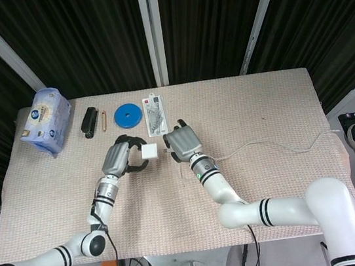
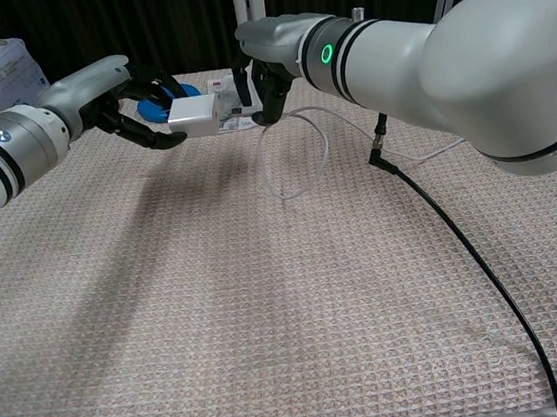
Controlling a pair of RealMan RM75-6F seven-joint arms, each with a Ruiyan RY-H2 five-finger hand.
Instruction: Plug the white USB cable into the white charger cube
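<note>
My left hand (image 1: 120, 159) holds the white charger cube (image 1: 149, 152) above the table, fingers wrapped round its left side; the chest view shows the same hand (image 2: 131, 106) and cube (image 2: 191, 118). My right hand (image 1: 182, 144) sits just right of the cube and grips the plug end of the white USB cable (image 1: 265, 142). In the chest view the right hand (image 2: 268, 69) is close beside the cube, and the cable (image 2: 298, 156) hangs from it in a loop onto the cloth. I cannot tell whether the plug touches the cube.
Along the table's back edge lie a tissue pack (image 1: 46, 120), a black stapler (image 1: 89, 121), a blue disc (image 1: 127, 115) and a flat packaged item (image 1: 155, 115). A black lead (image 2: 464, 248) runs across the right side of the woven cloth (image 2: 271, 320).
</note>
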